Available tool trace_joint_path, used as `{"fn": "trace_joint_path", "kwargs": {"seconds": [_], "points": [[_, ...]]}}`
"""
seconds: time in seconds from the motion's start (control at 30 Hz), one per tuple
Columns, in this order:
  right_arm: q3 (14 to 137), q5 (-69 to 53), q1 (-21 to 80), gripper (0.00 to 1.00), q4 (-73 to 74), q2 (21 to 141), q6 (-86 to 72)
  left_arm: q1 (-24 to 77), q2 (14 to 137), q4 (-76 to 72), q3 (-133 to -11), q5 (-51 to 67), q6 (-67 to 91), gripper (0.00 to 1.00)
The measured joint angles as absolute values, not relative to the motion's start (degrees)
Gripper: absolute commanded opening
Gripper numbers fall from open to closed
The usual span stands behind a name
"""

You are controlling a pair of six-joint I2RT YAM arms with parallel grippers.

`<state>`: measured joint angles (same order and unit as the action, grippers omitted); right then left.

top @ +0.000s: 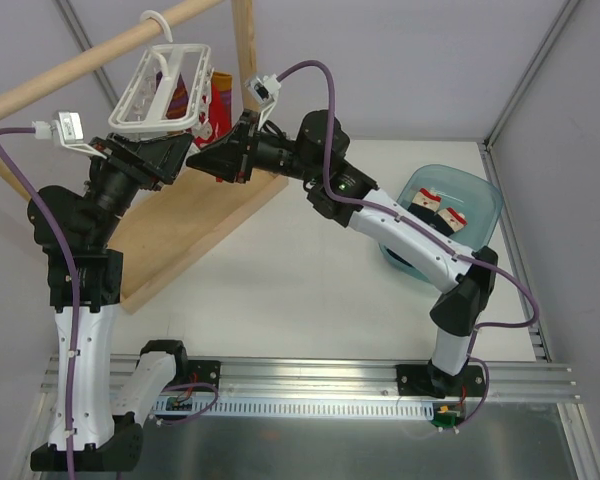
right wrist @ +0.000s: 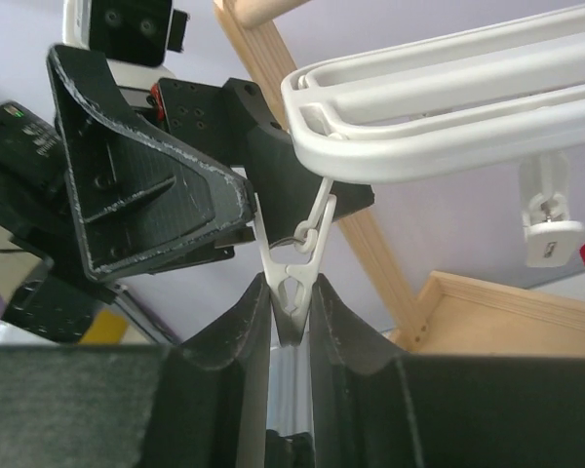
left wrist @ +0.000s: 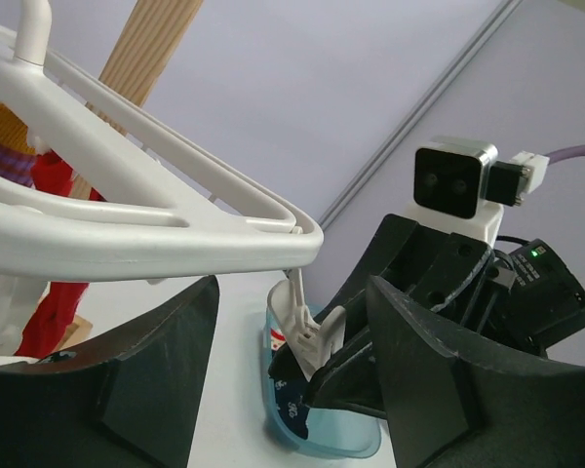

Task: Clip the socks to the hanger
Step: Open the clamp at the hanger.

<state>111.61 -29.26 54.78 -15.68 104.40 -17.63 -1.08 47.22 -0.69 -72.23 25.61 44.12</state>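
Observation:
The white grid hanger (top: 165, 85) hangs by its hook from the wooden rod. My right gripper (top: 208, 155) reaches under its near corner. In the right wrist view it (right wrist: 292, 292) is shut on a small white clip (right wrist: 297, 268) dangling from the hanger frame (right wrist: 448, 117). My left gripper (top: 172, 150) sits just left of it, open and empty. In the left wrist view its fingers (left wrist: 127, 380) stand wide apart on either side of the same clip (left wrist: 307, 331). The navy socks (top: 442, 208) with red-and-white cuffs lie in the blue tub (top: 485, 195).
The wooden rod (top: 80, 65), post (top: 245, 45) and wooden base board (top: 200, 215) stand at the back left. Red socks (top: 220, 105) and a striped sock (top: 180, 92) hang from the hanger. The tub stands at the right, also seen in the left wrist view (left wrist: 351, 444).

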Motion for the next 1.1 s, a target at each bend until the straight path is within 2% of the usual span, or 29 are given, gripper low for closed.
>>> {"fn": "trace_joint_path", "kwargs": {"seconds": [0.33,0.47,0.63,0.77,1.1], "points": [[114.10,-33.32,54.17,0.01,-20.27,107.02,-31.81,-1.08,47.99,-2.74,-72.23,26.76,46.68,0.61],[114.13,-34.13,54.17,0.01,-21.10,108.07,-35.35,-1.08,49.17,-2.74,-72.40,26.76,49.25,0.57],[114.13,-34.52,54.08,0.01,-21.30,108.31,-37.01,-1.08,50.57,-2.76,-72.73,26.81,51.68,0.54],[114.13,-34.89,53.91,0.01,-21.39,108.31,-37.58,-1.08,49.93,-2.79,-72.73,26.79,52.18,0.45],[114.13,-35.24,53.58,0.01,-22.85,108.31,-38.76,-1.08,48.69,-2.83,-72.73,26.76,52.16,0.42]]}}
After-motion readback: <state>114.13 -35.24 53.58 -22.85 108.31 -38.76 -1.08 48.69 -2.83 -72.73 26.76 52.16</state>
